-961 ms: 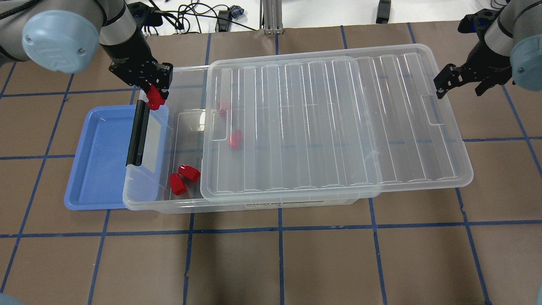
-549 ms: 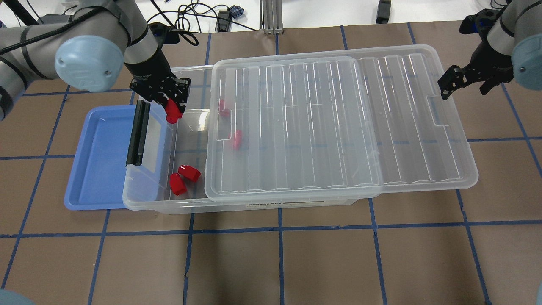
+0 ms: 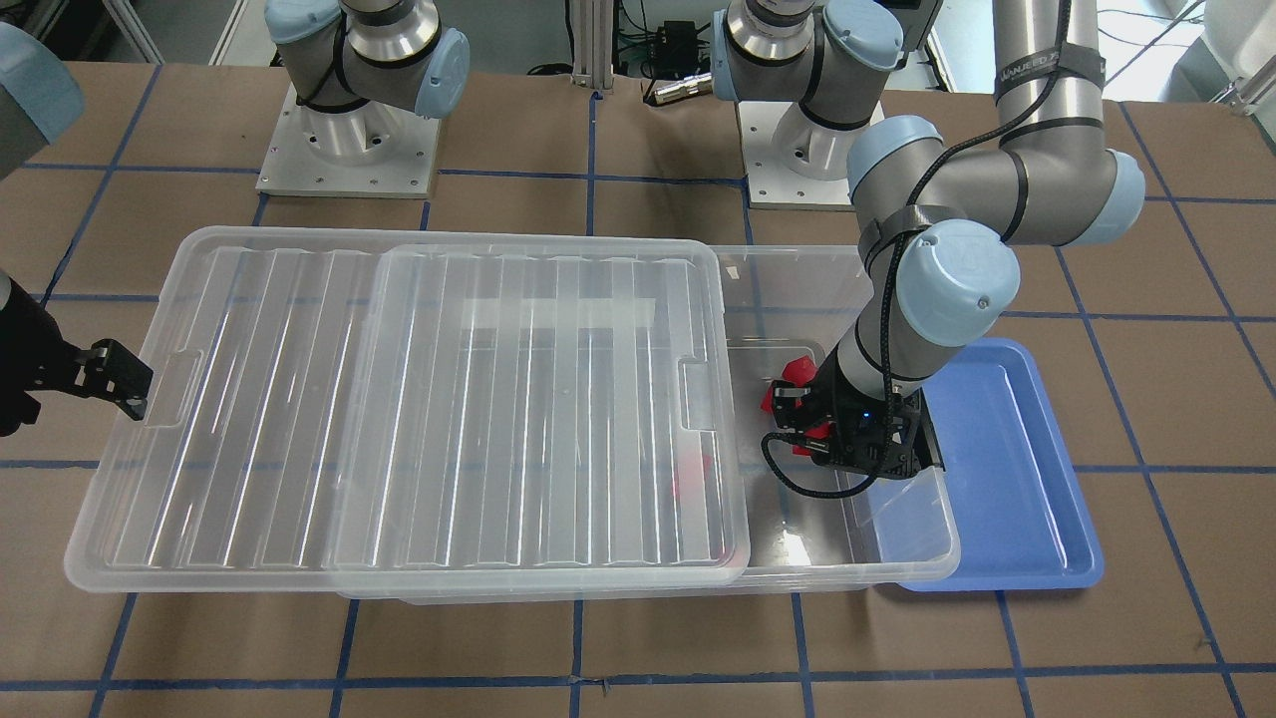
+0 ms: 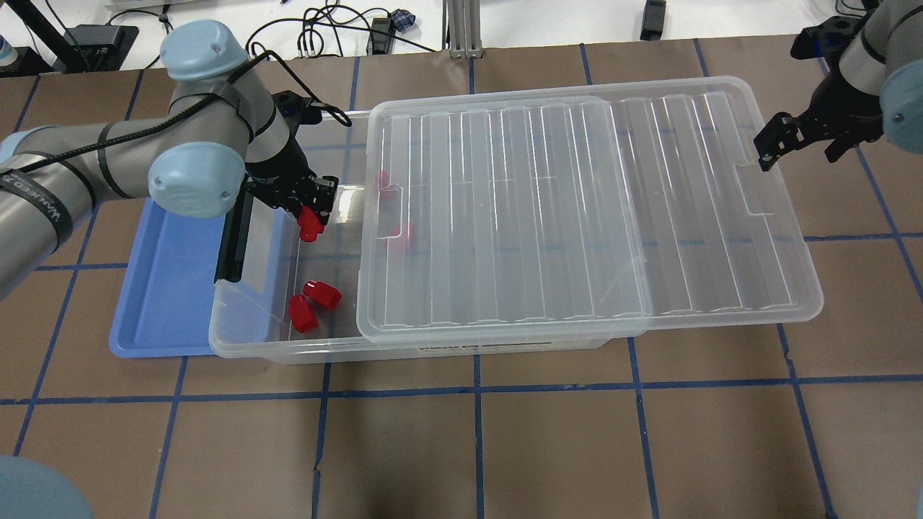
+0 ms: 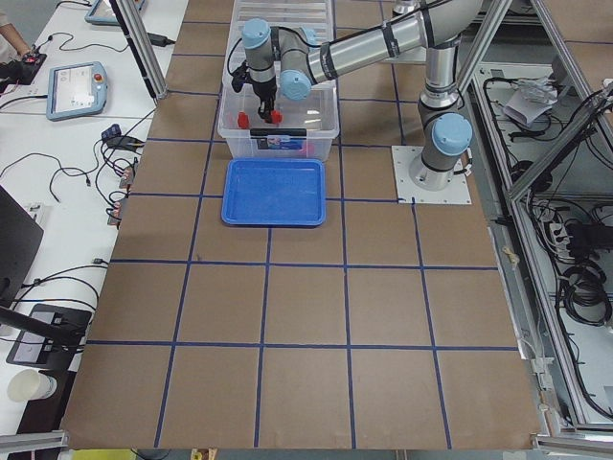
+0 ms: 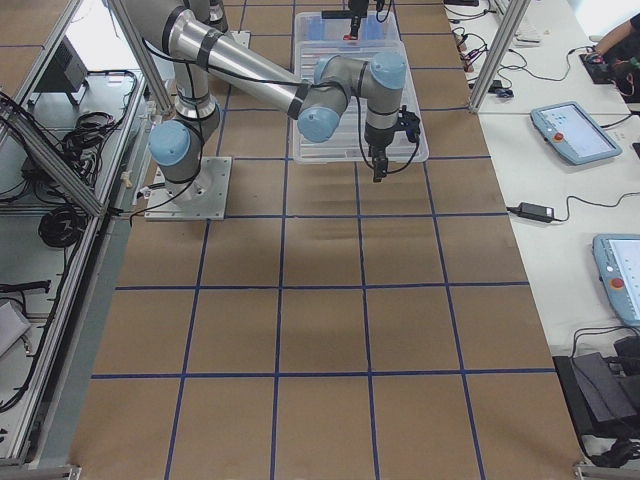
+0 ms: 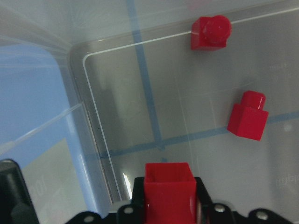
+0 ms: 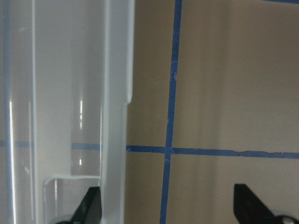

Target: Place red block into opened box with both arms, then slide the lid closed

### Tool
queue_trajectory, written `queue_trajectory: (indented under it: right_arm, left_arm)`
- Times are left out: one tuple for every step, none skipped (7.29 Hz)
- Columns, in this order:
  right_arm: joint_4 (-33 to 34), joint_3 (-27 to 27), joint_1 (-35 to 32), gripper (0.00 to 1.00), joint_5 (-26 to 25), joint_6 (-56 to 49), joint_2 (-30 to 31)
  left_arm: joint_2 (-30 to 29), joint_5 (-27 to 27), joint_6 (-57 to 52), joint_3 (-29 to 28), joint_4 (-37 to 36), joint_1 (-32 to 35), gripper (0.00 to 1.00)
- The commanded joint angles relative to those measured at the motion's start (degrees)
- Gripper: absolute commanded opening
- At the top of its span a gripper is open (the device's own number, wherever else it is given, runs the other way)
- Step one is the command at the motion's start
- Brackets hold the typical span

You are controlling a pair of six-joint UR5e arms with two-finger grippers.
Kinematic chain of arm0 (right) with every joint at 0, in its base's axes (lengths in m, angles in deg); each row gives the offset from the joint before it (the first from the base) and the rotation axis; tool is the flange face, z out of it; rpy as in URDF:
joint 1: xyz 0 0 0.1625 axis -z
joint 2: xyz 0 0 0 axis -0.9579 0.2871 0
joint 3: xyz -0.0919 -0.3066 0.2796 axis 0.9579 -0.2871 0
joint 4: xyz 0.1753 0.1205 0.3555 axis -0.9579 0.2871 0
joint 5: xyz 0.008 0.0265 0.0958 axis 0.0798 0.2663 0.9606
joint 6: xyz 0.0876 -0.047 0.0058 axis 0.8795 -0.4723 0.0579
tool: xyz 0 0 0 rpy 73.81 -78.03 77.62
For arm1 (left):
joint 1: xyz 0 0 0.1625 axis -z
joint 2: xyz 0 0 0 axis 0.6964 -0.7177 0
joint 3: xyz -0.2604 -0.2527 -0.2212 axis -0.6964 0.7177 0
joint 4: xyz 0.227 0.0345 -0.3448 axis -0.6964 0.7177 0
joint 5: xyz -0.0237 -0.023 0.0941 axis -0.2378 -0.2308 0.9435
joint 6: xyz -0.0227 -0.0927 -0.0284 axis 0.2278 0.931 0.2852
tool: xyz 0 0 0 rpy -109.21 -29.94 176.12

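Observation:
My left gripper [image 4: 311, 216] is shut on a red block [image 4: 311, 224] and holds it above the uncovered left end of the clear box [image 4: 274, 347]. The left wrist view shows that block [image 7: 169, 186] between the fingers, over the box floor. The ribbed clear lid [image 4: 577, 216] lies on the box, shifted right so that it overhangs the right end. At the lid's right short edge my right gripper [image 4: 800, 146] is open, and one fingertip [image 8: 91, 205] sits beside the lid's rim.
Two loose red blocks [image 4: 314, 303] lie on the box floor, and two more [image 4: 402, 232] show dimly under the lid. A blue tray [image 4: 166, 288] sits under the box's left end, by the black bar clip [image 4: 234, 238]. Brown table with blue tape lines.
My left gripper lowered the red block at the box's open left end, with only a little sideways movement. The lid slid a little to the right along with my right gripper.

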Motion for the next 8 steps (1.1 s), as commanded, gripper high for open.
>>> queue_trajectory:
  right_arm:
    - [-0.3, -0.1, 0.2, 1.00, -0.1, -0.1, 0.2]
    - [-0.4, -0.1, 0.1, 1.00, 0.1, 0.2, 0.7]
    - [-0.7, -0.3, 0.1, 1.00, 0.1, 0.5, 1.1]
    - [-1.3, -1.5, 0.0, 1.00, 0.0, 0.6, 1.6]
    - [-4.2, -2.8, 0.0, 1.00, -0.1, 0.7, 3.3]
    - [-8.2, -4.1, 0.0, 1.00, -0.2, 0.7, 5.4]
    - [-10.5, -5.4, 0.0, 1.00, -0.5, 0.7, 7.3]
    - [-10.8, -5.5, 0.0, 1.00, -2.1, 0.7, 7.8]
  left_arm:
    - [-2.1, 0.2, 4.7, 1.3, -4.1, 0.2, 0.01]
    - [-1.9, 0.2, 5.1, 1.8, -4.1, 0.4, 0.01]
    - [-2.1, 0.2, 5.0, 2.8, -4.2, 0.3, 0.01]
    - [-2.8, 0.6, 4.6, 3.8, -5.9, 0.2, 0.02]
    - [-3.5, 0.7, 5.1, 4.0, -6.5, 0.2, 0.09]
    - [-4.1, 0.6, 5.1, 4.0, -7.1, 0.2, 0.32]
    - [-4.6, 0.7, 5.2, 3.9, -11.7, 0.2, 0.99]
    - [-3.4, 0.7, 5.1, 3.3, -12.2, 0.2, 1.00]
